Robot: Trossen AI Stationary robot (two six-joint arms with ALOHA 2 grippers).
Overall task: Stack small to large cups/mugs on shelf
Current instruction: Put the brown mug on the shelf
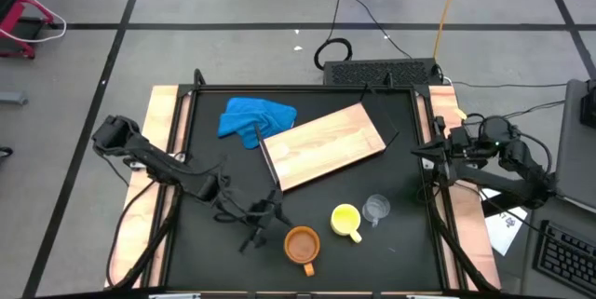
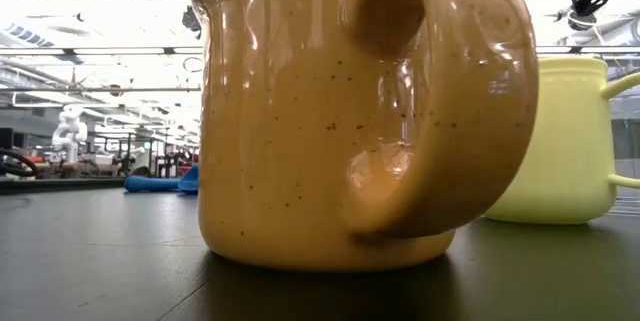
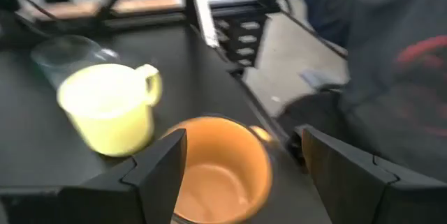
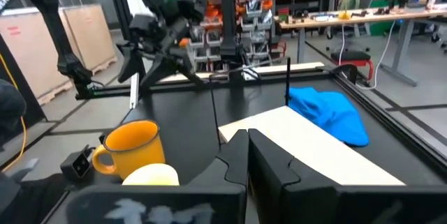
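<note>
Orange mug (image 2: 350,121) stands upright on the bench (image 1: 391,252), not yet stacked, left gripper (image 3: 241,165) fingers open short of it; yellow mug (image 1: 346,221) and clear cup (image 1: 376,208) beside; shelf (image 1: 323,147) bare; right gripper (image 4: 248,155) clenched, idle.

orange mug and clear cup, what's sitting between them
The yellow mug stands between the orange mug and the clear cup; the high view shows all three in a row.

3 cups (image 1: 345,221) in a row near shelf (image 1: 323,147), cloth (image 1: 255,118) behind
</note>
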